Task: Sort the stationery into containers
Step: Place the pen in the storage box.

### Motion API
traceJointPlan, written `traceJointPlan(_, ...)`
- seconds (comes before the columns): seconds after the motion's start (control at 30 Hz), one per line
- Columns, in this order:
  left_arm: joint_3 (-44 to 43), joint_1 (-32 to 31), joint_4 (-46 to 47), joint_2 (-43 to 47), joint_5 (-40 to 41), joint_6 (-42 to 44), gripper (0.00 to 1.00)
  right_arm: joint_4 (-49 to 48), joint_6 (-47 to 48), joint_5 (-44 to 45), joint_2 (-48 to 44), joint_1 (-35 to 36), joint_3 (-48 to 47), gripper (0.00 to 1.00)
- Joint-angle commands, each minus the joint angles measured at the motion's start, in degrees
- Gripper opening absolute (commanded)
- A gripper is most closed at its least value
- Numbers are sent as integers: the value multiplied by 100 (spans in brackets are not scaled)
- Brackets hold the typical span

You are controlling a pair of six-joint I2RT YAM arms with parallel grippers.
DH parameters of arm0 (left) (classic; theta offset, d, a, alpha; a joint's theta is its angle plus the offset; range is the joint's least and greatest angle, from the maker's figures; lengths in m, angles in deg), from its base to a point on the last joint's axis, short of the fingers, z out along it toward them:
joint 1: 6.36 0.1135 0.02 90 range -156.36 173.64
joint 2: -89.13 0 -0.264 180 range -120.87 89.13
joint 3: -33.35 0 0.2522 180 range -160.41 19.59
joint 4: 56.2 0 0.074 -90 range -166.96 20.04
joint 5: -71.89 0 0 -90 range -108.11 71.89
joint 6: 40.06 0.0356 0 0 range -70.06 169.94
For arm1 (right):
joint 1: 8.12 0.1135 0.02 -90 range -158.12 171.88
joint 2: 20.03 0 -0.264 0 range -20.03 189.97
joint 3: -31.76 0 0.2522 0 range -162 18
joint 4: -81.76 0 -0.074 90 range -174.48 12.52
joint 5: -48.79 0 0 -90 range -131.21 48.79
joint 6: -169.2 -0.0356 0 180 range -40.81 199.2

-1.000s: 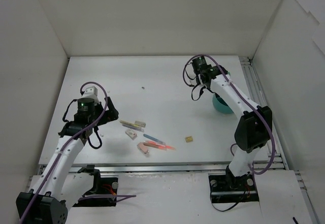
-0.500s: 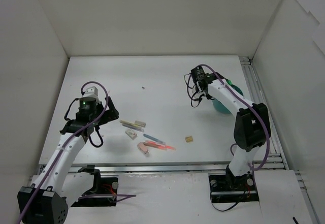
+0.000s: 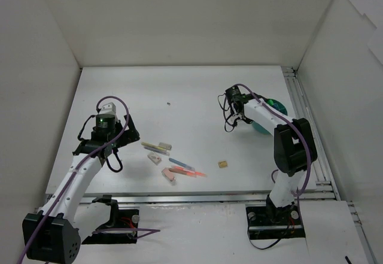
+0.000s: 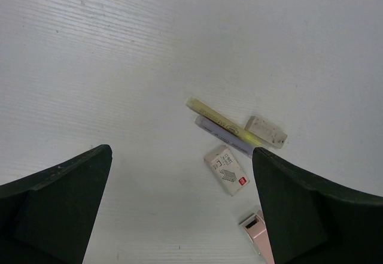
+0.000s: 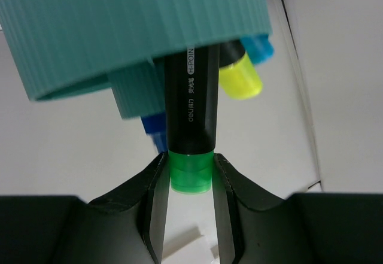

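Note:
My right gripper (image 5: 191, 174) is shut on the green cap of a black highlighter (image 5: 190, 114), whose body reaches into the teal tub (image 5: 131, 30). A yellow-capped highlighter (image 5: 240, 78), a blue-capped one (image 5: 260, 48) and a blue pen (image 5: 154, 133) also stick out of the tub. From above, the tub (image 3: 267, 115) is half hidden by the right arm. My left gripper (image 3: 124, 133) is open and empty, hovering left of the loose stationery: a yellow pen (image 4: 221, 122), a beige eraser (image 4: 266, 131), a white eraser (image 4: 227, 169) and a pink eraser (image 4: 257, 231).
Pink and blue pens (image 3: 184, 168) lie near the front of the table, and a tan cube (image 3: 222, 164) lies alone to their right. White walls enclose the table on three sides. A metal rail (image 3: 305, 126) runs along the right edge, next to the tub.
My right wrist has moved from the back of the table nearer, down beside the tub. The left arm has shifted only slightly.

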Motion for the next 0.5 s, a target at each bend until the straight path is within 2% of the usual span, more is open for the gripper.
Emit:
traceJointPlan(0.0, -176, -25, 243, 44, 110, -63, 99, -466, 730, 252, 159, 1, 153, 0)
traceJointPlan(0.27, -193, -25, 252, -62, 119, -11, 99, -537, 607, 41, 361, 168, 258, 2)
traceJointPlan(0.33, -202, -25, 235, -79, 110, -2, 100, -546, 545, -20, 413, 212, 258, 6)
traceJointPlan(0.47, -202, -25, 217, -27, 92, 33, 100, -528, 449, -20, 414, 264, 136, 24)
